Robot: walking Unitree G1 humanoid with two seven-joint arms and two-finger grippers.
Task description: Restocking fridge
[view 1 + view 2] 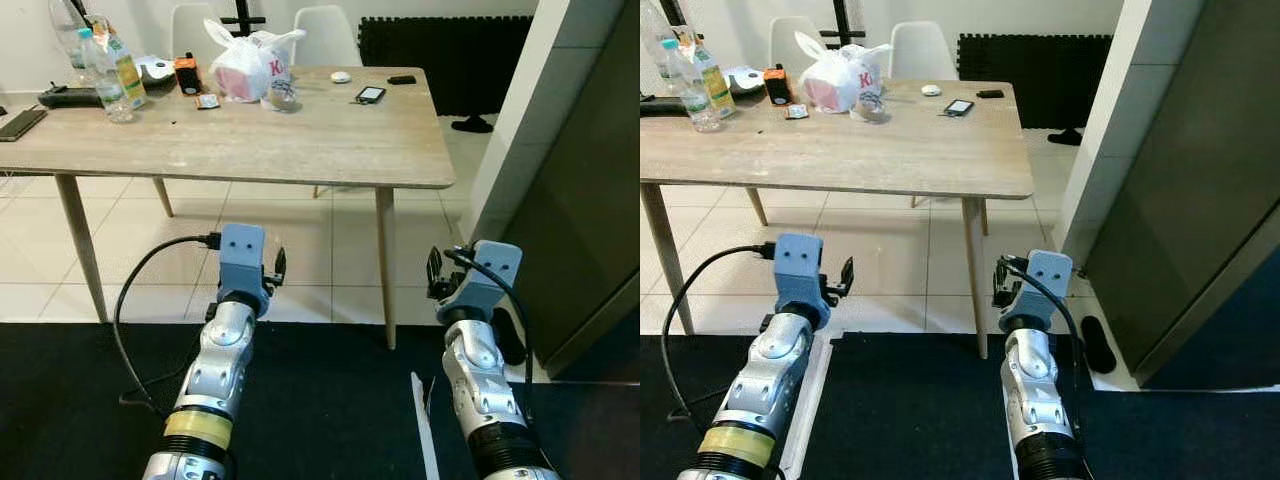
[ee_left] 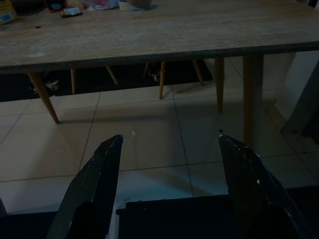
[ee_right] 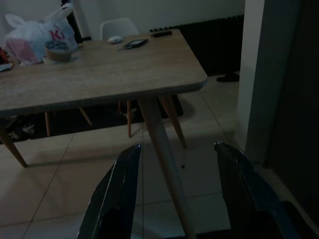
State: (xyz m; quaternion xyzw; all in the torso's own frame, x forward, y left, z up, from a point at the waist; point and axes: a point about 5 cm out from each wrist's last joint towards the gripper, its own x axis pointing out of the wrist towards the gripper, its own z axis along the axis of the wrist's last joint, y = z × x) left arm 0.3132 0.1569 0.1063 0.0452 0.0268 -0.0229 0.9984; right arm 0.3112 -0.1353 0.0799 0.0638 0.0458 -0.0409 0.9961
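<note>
A dark grey fridge (image 1: 590, 190) stands shut at the right, past a white wall edge. On the wooden table (image 1: 300, 140) ahead are clear plastic bottles (image 1: 105, 75) at the far left corner, a white plastic bag (image 1: 245, 62) and a small lidded cup (image 1: 283, 95) beside it. My left gripper (image 2: 169, 139) hangs open below the table's front edge, with nothing between its fingers. My right gripper (image 3: 177, 146) is also open and empty, low by the table's right leg (image 1: 385, 265), pointing toward the table.
A phone (image 1: 370, 94), a small white object (image 1: 341, 76), an orange item (image 1: 186, 74) and dark devices (image 1: 68, 96) lie on the table. White chairs (image 1: 325, 35) stand behind it. I stand on a black mat (image 1: 330, 400); tiled floor runs under the table.
</note>
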